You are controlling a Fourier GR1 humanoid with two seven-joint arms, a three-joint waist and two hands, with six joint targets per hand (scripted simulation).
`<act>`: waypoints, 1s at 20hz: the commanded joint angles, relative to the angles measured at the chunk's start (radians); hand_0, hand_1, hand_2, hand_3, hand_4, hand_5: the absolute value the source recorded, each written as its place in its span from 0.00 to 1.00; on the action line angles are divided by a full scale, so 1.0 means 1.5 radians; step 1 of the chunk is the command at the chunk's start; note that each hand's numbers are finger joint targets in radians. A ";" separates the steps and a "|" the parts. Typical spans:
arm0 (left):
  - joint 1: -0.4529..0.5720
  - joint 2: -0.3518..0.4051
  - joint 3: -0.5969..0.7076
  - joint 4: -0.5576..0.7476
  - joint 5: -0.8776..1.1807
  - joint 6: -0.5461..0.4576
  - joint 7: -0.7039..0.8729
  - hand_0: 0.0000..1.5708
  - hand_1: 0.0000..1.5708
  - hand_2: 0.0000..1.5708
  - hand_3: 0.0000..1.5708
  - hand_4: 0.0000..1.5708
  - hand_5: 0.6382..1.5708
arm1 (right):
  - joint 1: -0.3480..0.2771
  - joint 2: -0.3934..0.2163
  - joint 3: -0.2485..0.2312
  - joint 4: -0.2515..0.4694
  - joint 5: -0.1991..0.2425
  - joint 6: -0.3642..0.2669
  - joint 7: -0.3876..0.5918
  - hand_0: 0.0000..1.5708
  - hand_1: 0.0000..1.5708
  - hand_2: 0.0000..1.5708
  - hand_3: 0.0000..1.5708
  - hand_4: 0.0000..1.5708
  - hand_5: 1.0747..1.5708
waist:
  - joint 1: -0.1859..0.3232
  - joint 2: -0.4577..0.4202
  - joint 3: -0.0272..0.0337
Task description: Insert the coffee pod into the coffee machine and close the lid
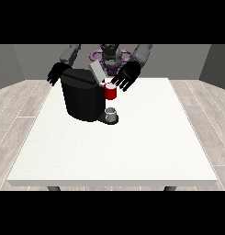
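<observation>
Coffee machine (81, 98) near table's (132, 151) far-left area, lid (96, 71) raised, tilted. Hand at view's right (124, 78) fingers spread, holding nothing, just beside lid, nearer than hand at view's left (55, 73), also spread. Red thing at the machine (110, 92). Grey thing (111, 111) on machine's base; cannot confirm pod.

We are seeing the coffee machine (82, 98) sitting far-left on the table (132, 151), a hand (125, 75) hovering right of it.

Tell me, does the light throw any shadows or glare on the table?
Front view: the table is evenly lit, no glare and no clear shadows; the coffee machine is so dark that its details barely show; both hands are dark too.
</observation>
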 commanded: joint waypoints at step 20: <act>0.019 0.001 -0.026 0.004 -0.040 -0.073 -0.008 0.00 0.00 0.00 0.00 0.00 1.00 | 0.049 0.004 0.007 0.023 0.013 -0.011 -0.002 0.00 0.00 0.00 0.00 0.26 1.00 | 0.025 -0.069 -0.0005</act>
